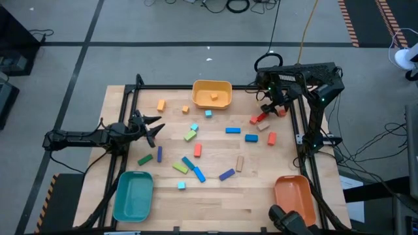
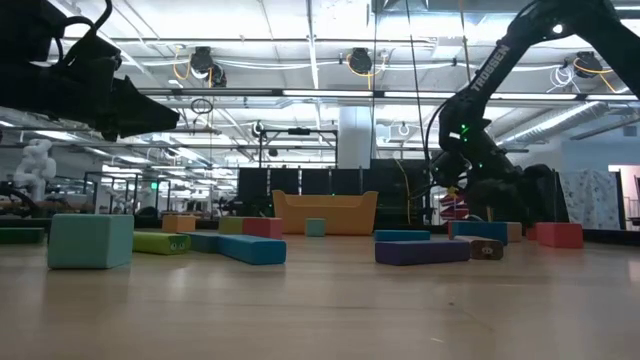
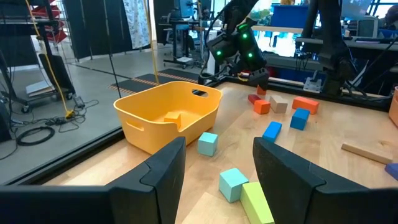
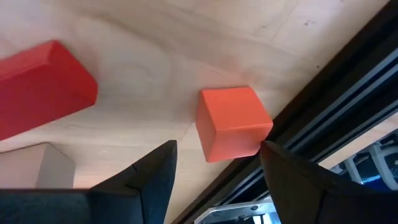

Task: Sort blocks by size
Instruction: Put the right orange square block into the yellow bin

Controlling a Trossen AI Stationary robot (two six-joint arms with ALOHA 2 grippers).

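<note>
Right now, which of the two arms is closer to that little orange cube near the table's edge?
The right. The right gripper hangs directly over the orange cube, fingers open on either side of it. The left gripper hovers open at the opposite side of the table.

An orange cube and a red brick are lying on the pale wood-grain counter; a yellow tray is holding an orange piece.

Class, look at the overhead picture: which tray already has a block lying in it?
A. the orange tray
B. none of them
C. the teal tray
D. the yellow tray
D: the yellow tray at the far edge of the table holds one orange block, while the teal tray and the orange tray at the near corners show bare floors.
</note>
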